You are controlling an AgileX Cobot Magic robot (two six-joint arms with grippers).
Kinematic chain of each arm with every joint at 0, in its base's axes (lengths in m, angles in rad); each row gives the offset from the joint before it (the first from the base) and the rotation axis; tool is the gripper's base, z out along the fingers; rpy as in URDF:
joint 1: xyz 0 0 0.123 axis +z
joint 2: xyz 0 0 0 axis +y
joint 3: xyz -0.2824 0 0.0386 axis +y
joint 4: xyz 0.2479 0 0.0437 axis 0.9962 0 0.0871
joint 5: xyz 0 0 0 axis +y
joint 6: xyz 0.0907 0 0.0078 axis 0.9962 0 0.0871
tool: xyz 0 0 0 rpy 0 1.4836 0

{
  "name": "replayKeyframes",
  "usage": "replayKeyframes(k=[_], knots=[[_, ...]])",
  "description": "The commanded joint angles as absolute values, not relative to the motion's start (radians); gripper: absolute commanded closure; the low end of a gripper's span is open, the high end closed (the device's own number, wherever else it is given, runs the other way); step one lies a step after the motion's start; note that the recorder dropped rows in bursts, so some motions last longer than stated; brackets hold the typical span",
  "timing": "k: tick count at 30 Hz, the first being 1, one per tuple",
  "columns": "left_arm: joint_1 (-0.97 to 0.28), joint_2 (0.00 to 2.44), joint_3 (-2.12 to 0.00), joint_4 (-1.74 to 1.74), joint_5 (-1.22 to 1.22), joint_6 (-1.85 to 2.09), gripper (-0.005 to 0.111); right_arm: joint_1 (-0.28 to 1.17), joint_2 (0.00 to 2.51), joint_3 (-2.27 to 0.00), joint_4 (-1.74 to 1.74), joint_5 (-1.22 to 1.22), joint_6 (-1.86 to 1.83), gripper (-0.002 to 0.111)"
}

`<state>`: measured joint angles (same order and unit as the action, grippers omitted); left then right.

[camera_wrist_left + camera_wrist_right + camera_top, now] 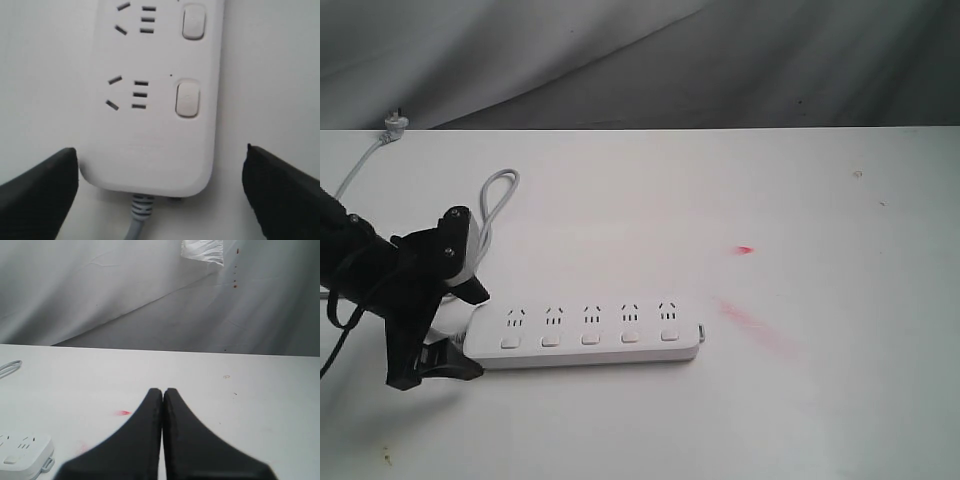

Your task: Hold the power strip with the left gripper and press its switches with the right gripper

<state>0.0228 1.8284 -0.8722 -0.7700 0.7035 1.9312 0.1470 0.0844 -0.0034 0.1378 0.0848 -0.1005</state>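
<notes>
The white power strip (585,335) lies flat on the table with its row of five switches (590,339) along the near side. My left gripper (468,328) is open at the strip's cord end, one finger on each side of it and neither touching. In the left wrist view the strip (150,130) fills the middle, with two switches (187,98) showing, the cord (137,215) leaving below, and black fingertips (40,195) apart at both edges. My right gripper (162,392) is shut and empty above the table. It looks past the strip's far end (22,455) and is out of the exterior view.
The grey-white cord (490,215) loops behind the left arm and runs to a plug (395,123) at the table's back left edge. Red smears (748,322) mark the white table right of the strip. A grey cloth backdrop (640,60) hangs behind.
</notes>
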Motion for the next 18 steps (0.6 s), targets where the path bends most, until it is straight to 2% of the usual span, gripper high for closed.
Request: replayKeyframes(k=[1, 18], knots=[[0.025, 1.852, -0.878, -0.786, 0.678, 1.945, 0.024, 0.139, 0.079, 0.000, 0.134, 0.086, -0.097, 0.108], [0.025, 1.892, -0.878, -0.813, 0.624, 1.945, 0.024, 0.139, 0.079, 0.000, 0.134, 0.086, -0.097, 0.108]])
